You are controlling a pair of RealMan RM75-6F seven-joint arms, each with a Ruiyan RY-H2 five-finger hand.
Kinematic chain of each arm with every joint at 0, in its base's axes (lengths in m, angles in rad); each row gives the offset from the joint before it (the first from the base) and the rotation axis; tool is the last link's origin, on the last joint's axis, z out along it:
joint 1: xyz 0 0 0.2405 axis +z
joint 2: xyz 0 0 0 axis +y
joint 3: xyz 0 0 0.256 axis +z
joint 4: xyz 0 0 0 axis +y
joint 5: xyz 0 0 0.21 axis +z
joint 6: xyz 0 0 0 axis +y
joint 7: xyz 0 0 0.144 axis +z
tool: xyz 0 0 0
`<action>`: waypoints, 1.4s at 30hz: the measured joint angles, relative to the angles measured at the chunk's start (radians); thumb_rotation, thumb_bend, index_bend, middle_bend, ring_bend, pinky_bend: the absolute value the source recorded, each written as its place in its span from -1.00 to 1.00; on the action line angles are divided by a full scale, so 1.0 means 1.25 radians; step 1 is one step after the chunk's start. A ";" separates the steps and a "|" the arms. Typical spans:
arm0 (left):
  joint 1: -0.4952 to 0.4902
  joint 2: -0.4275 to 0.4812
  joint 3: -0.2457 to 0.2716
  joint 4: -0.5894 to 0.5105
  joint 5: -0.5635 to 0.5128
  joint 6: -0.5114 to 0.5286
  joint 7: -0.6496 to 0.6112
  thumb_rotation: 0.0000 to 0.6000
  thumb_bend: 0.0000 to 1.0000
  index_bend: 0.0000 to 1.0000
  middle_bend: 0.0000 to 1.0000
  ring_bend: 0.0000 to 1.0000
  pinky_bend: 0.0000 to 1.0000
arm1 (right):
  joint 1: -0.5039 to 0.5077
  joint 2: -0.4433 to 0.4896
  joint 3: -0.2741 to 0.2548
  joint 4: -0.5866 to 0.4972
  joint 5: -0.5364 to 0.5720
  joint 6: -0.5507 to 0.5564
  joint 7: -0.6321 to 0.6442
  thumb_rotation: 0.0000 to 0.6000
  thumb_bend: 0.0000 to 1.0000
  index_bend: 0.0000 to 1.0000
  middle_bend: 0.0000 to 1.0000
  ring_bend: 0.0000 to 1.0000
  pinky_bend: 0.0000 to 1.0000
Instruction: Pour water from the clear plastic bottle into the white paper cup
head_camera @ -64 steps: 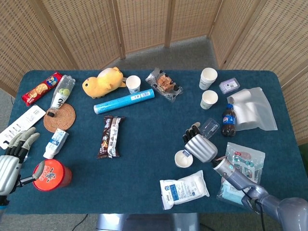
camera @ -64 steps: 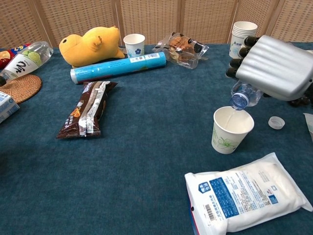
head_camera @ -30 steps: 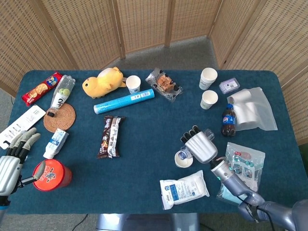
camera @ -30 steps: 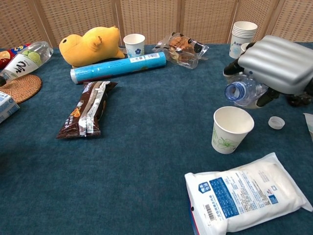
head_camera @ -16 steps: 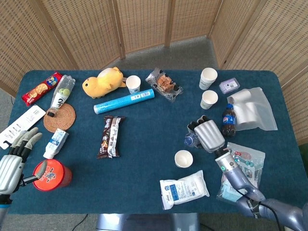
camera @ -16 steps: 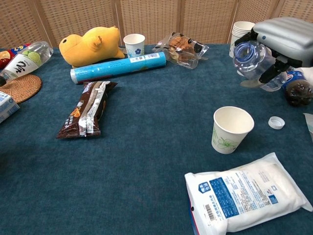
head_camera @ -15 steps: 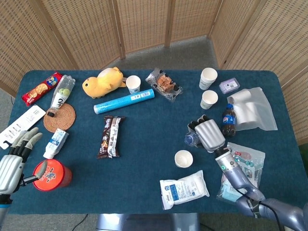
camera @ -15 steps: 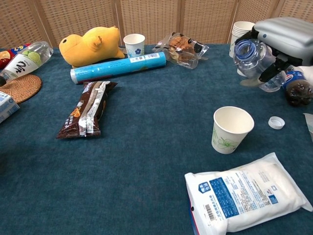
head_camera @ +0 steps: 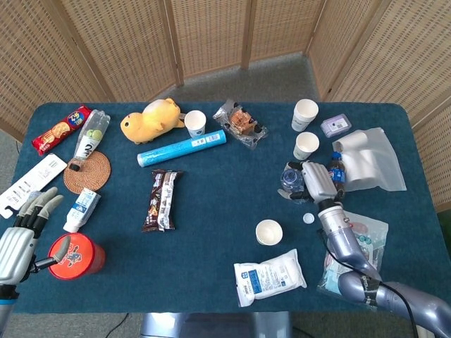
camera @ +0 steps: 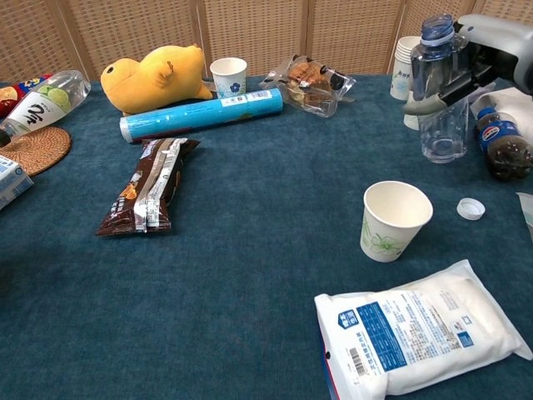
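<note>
The clear plastic bottle [head_camera: 290,179] [camera: 439,92] stands upright, uncapped, with little water left in it. My right hand [head_camera: 318,182] [camera: 493,40] grips it from the side, beyond and to the right of the white paper cup [head_camera: 268,232] [camera: 395,221]. The cup stands upright on the blue cloth, apart from the bottle. The bottle's white cap [head_camera: 308,219] [camera: 470,208] lies just right of the cup. Whether the bottle's base touches the cloth I cannot tell. My left hand [head_camera: 17,239] is at the table's near left corner, fingers spread, holding nothing.
A cola bottle [head_camera: 335,171] [camera: 500,143] lies right beside the held bottle, and two paper cups [head_camera: 306,146] are just behind. A white pouch [head_camera: 268,276] [camera: 420,325] lies in front of the cup. A red can [head_camera: 74,255] sits by my left hand.
My right hand has swung the bottle from tilted over the cup to upright and carried it back and to the right, beside the cola bottle. The left hand has stayed still.
</note>
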 measured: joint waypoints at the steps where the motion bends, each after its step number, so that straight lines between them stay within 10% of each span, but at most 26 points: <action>1: 0.000 0.000 0.000 -0.001 0.000 0.000 0.001 -0.24 -0.07 -0.85 -0.89 -1.00 -1.00 | 0.000 0.000 0.007 -0.004 0.016 -0.009 0.009 1.00 -0.52 0.19 0.18 -0.01 -0.31; 12: 0.004 0.001 0.004 -0.004 -0.002 -0.001 0.007 -0.23 -0.07 -0.85 -0.89 -1.00 -1.00 | 0.005 -0.018 0.048 -0.004 0.081 -0.083 0.130 1.00 -0.53 0.19 0.17 -0.02 -0.42; 42: 0.021 0.014 0.007 -0.016 -0.001 0.019 0.020 -0.23 -0.07 -0.85 -0.89 -1.00 -1.00 | 0.039 -0.141 0.017 0.282 -0.108 -0.143 0.495 1.00 -0.52 0.12 -0.05 -0.27 -0.82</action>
